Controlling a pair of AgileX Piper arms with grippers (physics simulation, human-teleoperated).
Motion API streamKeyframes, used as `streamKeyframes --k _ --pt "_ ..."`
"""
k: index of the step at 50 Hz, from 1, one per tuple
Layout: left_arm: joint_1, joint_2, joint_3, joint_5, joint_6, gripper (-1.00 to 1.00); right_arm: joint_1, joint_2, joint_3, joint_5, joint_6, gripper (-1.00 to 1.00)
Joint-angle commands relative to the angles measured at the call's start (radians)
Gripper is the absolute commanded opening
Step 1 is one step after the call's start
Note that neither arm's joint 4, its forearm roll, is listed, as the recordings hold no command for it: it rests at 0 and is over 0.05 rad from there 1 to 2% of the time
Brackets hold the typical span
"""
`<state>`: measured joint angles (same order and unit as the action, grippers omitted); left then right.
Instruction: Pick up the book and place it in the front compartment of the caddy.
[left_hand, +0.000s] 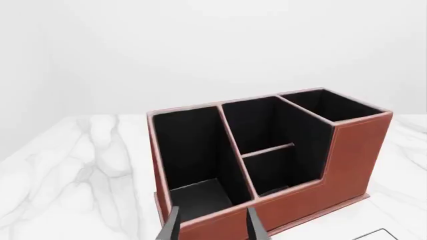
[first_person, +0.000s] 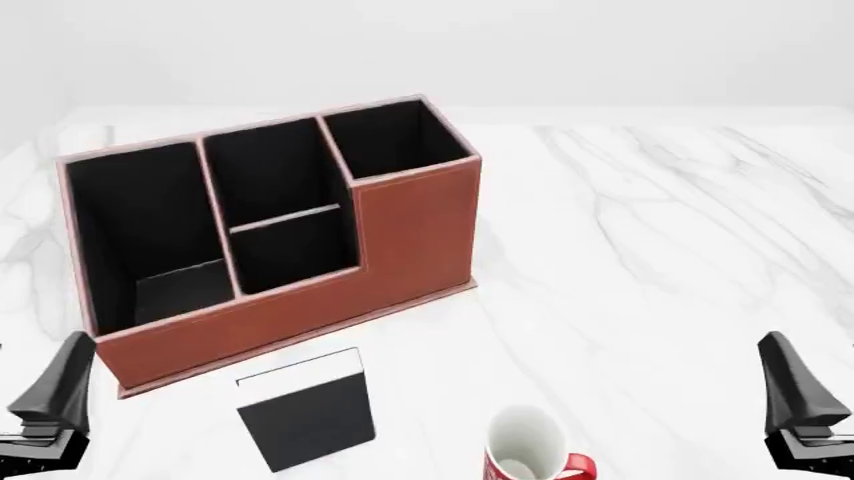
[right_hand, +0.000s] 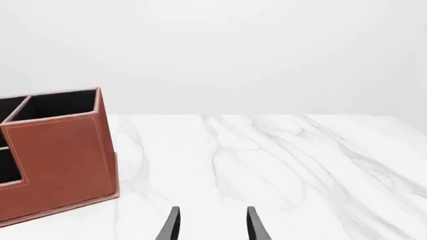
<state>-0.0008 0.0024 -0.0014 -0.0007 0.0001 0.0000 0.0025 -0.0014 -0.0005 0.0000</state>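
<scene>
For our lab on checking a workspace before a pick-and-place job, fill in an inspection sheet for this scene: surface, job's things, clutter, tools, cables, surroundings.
Surface: white marble-look table, flat, no spills seen.
Job's things: black book standing upright on the table, just in front of the brown caddy, apart from it; the caddy stands upright, its compartments look empty.
Clutter: red-and-white mug upright, right of the book.
Tools: left tool open, holding nothing, pointed at the caddy; right tool open, holding nothing, over bare table.
Cables: nothing seen.
Surroundings: plain pale backdrop, nothing else seen.
</scene>
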Motion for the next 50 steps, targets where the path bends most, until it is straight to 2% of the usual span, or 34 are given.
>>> streamKeyframes --k 1,8,11,12,13,14,15,25,30,33,34,36,37,38,41,42,44,45,46,47,48,49,50 --pt "-0.003 0.005 -0.003 -0.001 -0.001 1.0 0.0 0.005 -0.003 -0.001 0.0 1.0" --pt "-0.007 0.005 -0.003 -0.002 -0.004 1.0 0.0 0.007 -0.003 -0.001 0.001 1.0" --pt "-0.004 0.041 -0.001 -0.014 -0.044 1.0 0.0 0.007 -0.003 0.0 0.001 1.0" --pt "-0.003 0.027 -0.002 -0.009 -0.033 1.0 0.0 0.007 -0.003 0.0 0.001 1.0" --pt "0.005 0.022 -0.001 -0.006 -0.059 1.0 0.0 0.007 -0.003 0.0 0.001 1.0" --pt "0.005 0.021 -0.001 -0.006 -0.059 1.0 0.0 0.007 -0.003 0.0 0.001 1.0" --pt "-0.015 0.072 -0.001 -0.031 -0.014 1.0 0.0 0.007 -0.002 0.0 0.002 1.0" --pt "-0.041 0.148 0.0 -0.071 -0.017 1.0 0.0 0.008 -0.002 0.0 0.002 1.0" --pt "-0.054 0.129 -0.001 -0.037 -0.028 1.0 0.0 0.008 -0.002 0.0 0.002 1.0" --pt "-0.048 0.124 -0.028 -0.01 -0.016 1.0 0.0 0.008 -0.002 0.0 0.002 1.0" --pt "-0.035 0.087 -0.047 0.034 0.01 1.0 0.0 0.008 -0.002 0.0 0.002 1.0" --pt "-0.039 0.085 -0.066 0.054 0.003 1.0 0.0 0.008 -0.002 0.0 0.002 1.0" --pt "-0.024 0.083 -0.127 0.106 -0.024 1.0 0.0 0.008 -0.002 0.0 0.002 1.0" --pt "-0.019 0.089 -0.156 0.124 -0.016 1.0 0.0 0.008 -0.002 0.0 0.002 1.0" --pt "-0.056 0.109 -0.282 0.215 -0.032 1.0 0.0 0.008 -0.002 0.0 0.002 1.0" --pt "-0.108 0.149 -0.332 0.242 -0.032 1.0 0.0 0.008 -0.002 0.0 0.002 1.0" --pt "-0.136 0.195 -0.417 0.312 0.014 1.0 0.0 0.008 -0.002 0.0 0.002 1.0" --pt "-0.16 0.28 -0.455 0.33 0.06 1.0 0.0 0.008 -0.002 0.0 0.002 1.0" --pt "-0.144 0.275 -0.494 0.355 0.081 1.0 0.0 0.008 -0.002 0.0 0.002 1.0" --pt "-0.153 0.307 -0.532 0.375 0.073 1.0 0.0 0.008 -0.002 0.0 0.002 1.0" --pt "-0.153 0.307 -0.533 0.375 0.073 1.0 0.0 0.008 -0.002 0.0 0.002 1.0" --pt "-0.206 0.364 -0.576 0.41 0.081 1.0 0.0 0.008 -0.002 0.0 0.002 1.0" --pt "-0.214 0.387 -0.645 0.442 0.148 1.0 0.0 0.008 -0.002 0.0 0.002 1.0"
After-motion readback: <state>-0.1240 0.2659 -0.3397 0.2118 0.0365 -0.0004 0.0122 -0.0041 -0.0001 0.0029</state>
